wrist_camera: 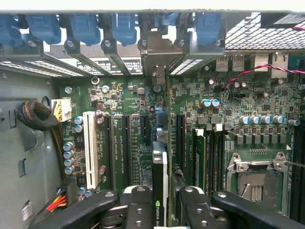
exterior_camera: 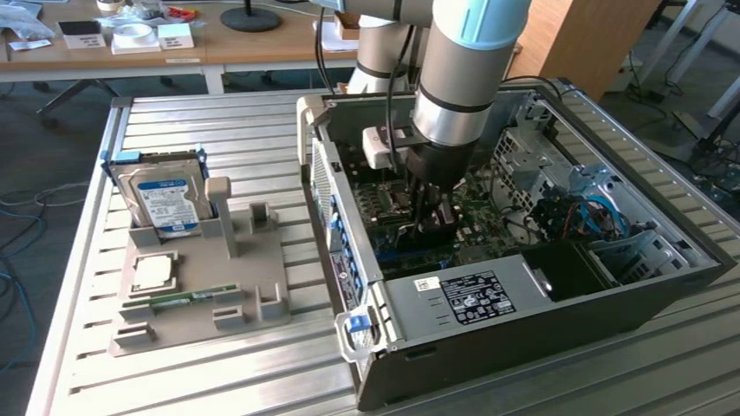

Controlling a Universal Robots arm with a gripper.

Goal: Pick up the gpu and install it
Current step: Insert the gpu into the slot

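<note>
Inside the open computer case, the gripper is lowered over the motherboard, with its black fingers on either side of the gpu. The card stands on edge between them, seen from above as a thin black and silver strip. The fingers sit close against its two faces, a narrow hold on the card. From the gripper the gpu runs straight away toward the case's rear wall, where its silver bracket stands upright among the blue slot clips. The card's lower edge lies along one of the black expansion slots; whether it is fully seated there cannot be told.

Beside the card, a white slot lies to one side and upright memory sticks and the empty processor socket to the other.

In the exterior view the arm reaches down into the case, which lies on the slatted metal worktop. On the exterior view's left, well apart, a grey holder carries a hard drive.
</note>
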